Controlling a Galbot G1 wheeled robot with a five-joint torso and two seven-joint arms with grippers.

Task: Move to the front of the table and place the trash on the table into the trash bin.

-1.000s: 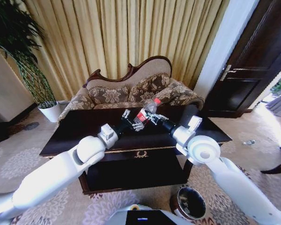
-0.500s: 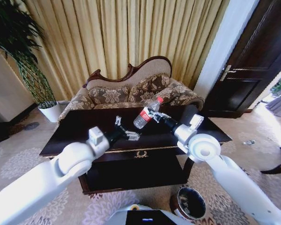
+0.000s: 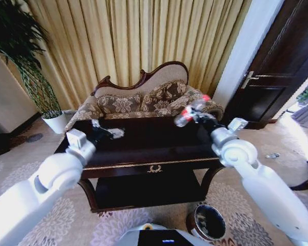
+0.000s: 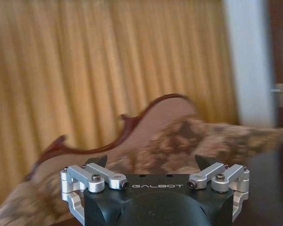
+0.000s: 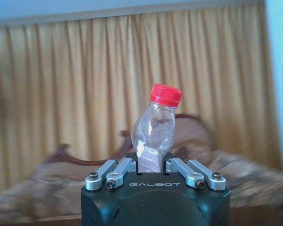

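Head view, from our own camera: we face a dark glossy table (image 3: 143,148) with gold trim, a floral sofa (image 3: 143,100) behind it and yellow curtains (image 3: 133,41) beyond. Our right gripper (image 3: 195,114) is raised above the far right part of the table, clamped on a clear plastic bottle (image 3: 191,110) with a red cap. The bottle is off the tabletop, tilted, cap pointing up and to the right. In the right wrist view the bottle (image 5: 154,132) stands between the fingers (image 5: 114,172) of the right gripper (image 5: 153,172), which press in narrowly around its lower body, cap uppermost. Our left gripper (image 3: 107,132) hovers over the far left part of the table, well apart from the bottle. In the left wrist view its fingers (image 4: 96,162) are spread wide with nothing between them. The trash bin (image 3: 207,221), round and dark with a shiny rim, sits on the patterned carpet (image 3: 20,179) near our base, below the table's near right corner.
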